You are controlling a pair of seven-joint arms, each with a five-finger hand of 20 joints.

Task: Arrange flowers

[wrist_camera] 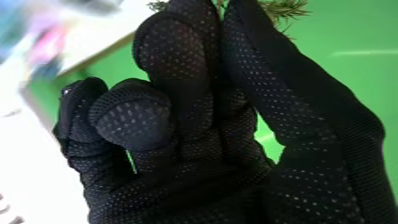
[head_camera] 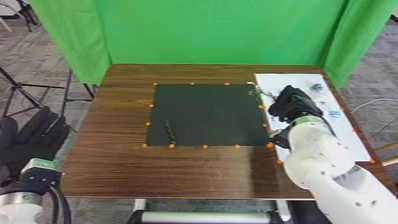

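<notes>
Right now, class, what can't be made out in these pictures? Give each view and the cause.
- Green sprig, right wrist view: partly hidden by the right hand, partly cut off by the picture's edge.
- Pink thing, right wrist view: too blurred to name.
- Blue things, head view: too small to identify.
- White sheet, head view: partly hidden by the right arm.

There are several sprigs (head_camera: 170,132), one black mat (head_camera: 204,112) and one white sheet (head_camera: 289,79).

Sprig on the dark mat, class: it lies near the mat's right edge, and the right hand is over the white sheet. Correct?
Not the right edge: the head view shows the sprig near the left edge of the mat; the right hand is over the white sheet.
</notes>
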